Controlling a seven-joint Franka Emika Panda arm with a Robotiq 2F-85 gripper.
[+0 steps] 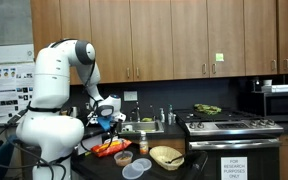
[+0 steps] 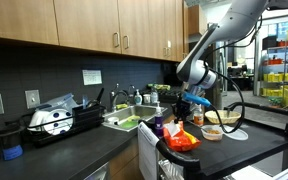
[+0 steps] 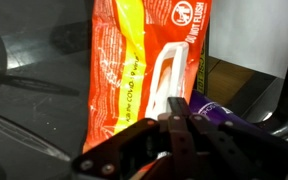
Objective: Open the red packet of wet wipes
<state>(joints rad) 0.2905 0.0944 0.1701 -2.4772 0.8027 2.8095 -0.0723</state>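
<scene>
Presently the packet [image 3: 124, 70] lies on the surface [image 2: 259, 140] beneath the gripper [image 3: 174, 122], whose jaws look drawn together at the white flap [image 3: 169, 75] end. Risks: the pinch slips off, or the light packet lifts bodily with the flap.

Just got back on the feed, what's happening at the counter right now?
The robot's gripper is down over the flat red-orange plastic packet of wet wipes on the dark counter. It looks shut right at the packet's white lid flap; whether it pinches the flap is unclear. The flap stands up, already lifted.
</scene>
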